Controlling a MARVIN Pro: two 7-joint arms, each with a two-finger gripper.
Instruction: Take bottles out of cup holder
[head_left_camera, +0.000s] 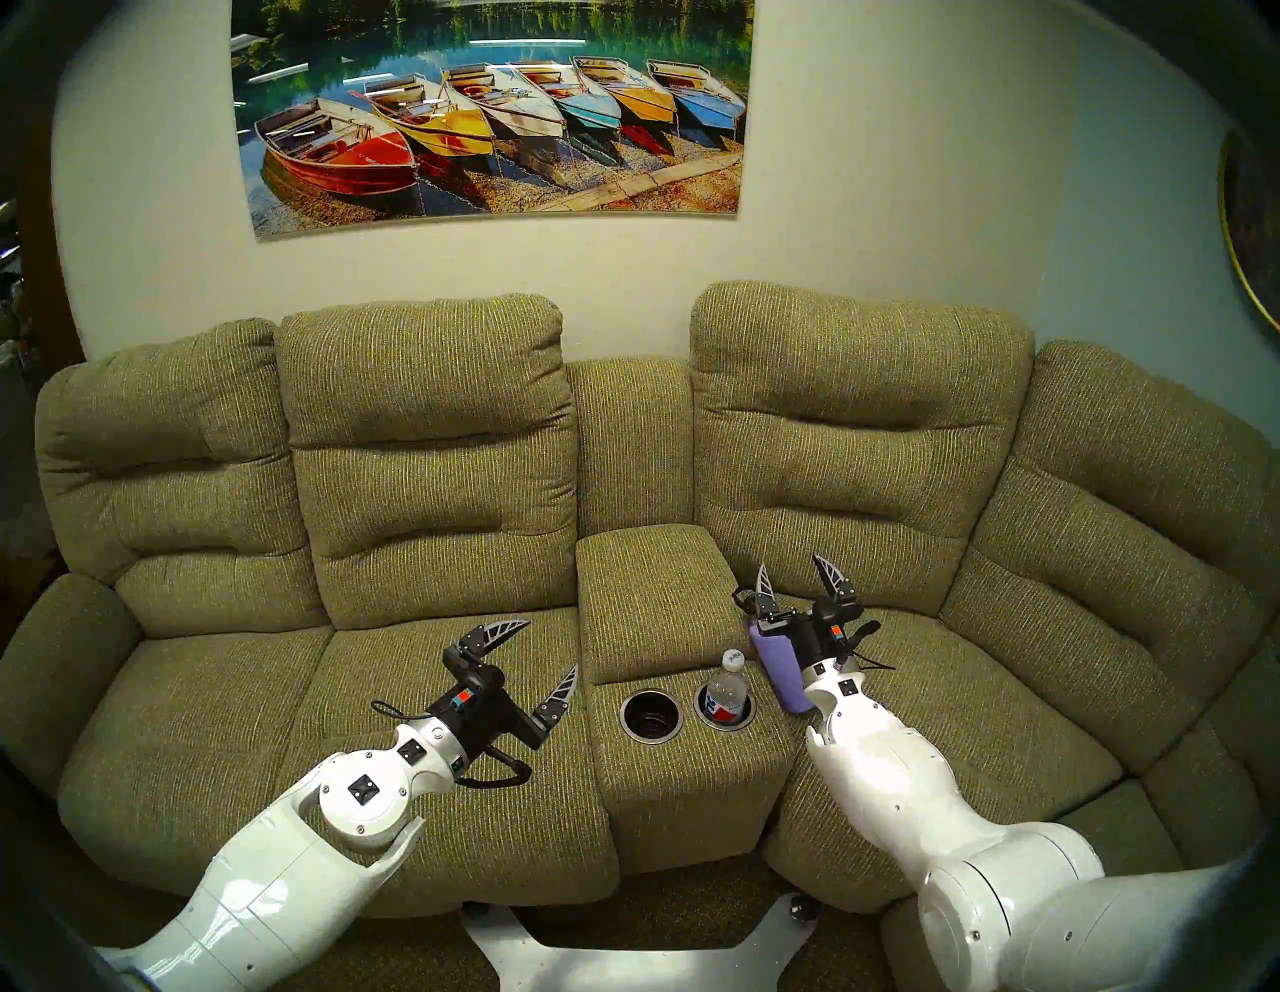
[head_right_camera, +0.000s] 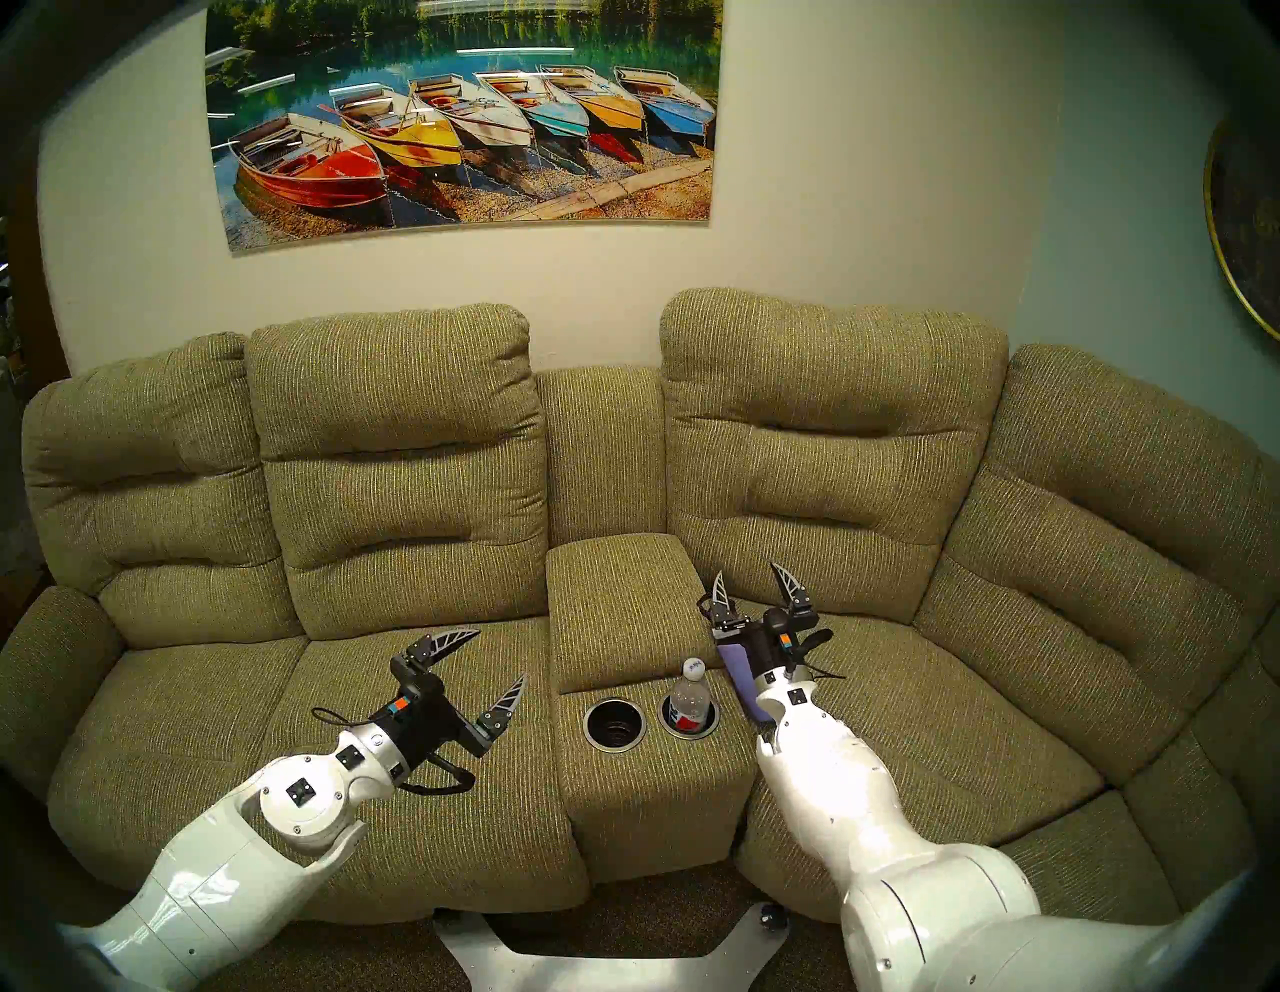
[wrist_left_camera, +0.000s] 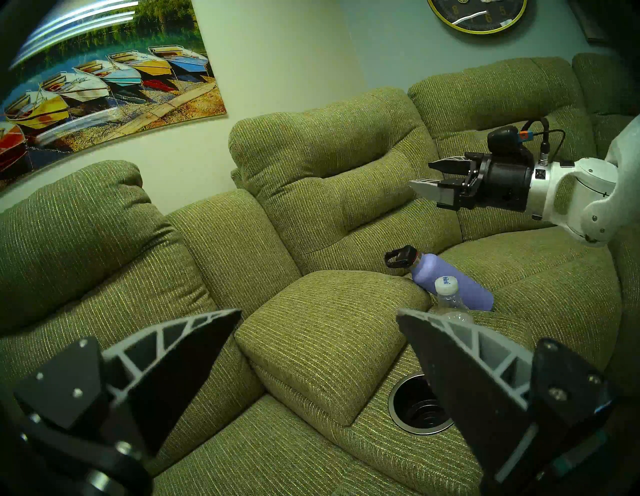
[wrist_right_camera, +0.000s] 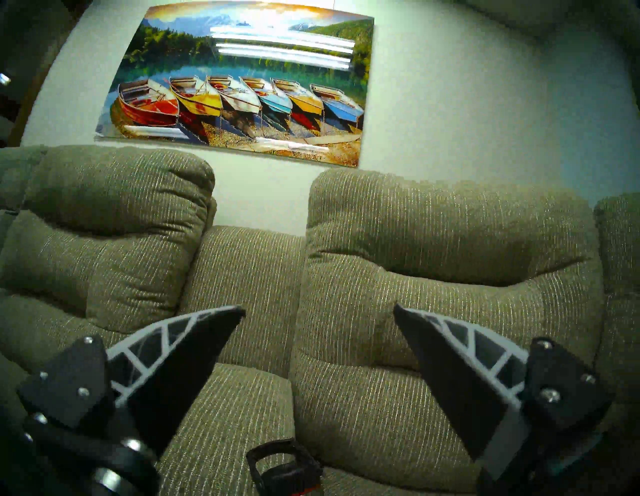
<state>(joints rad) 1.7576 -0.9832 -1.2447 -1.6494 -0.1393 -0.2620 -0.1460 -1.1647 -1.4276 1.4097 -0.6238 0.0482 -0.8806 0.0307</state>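
Olive-green fabric console (head_left_camera: 682, 790) carries two wells of the cup holder (head_left_camera: 652, 717): one empty, one keeping the clear bottle (head_left_camera: 727, 689) upright. The lavender flask (wrist_left_camera: 450, 281) lies freed on the seat beside it. Both the right gripper (head_left_camera: 803, 580) and left gripper (head_left_camera: 546, 654) are spread, holding nothing

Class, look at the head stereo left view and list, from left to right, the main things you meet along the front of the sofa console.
left gripper → empty left well of the cup holder → clear plastic bottle standing in the right well → lavender flask lying on the seat cushion
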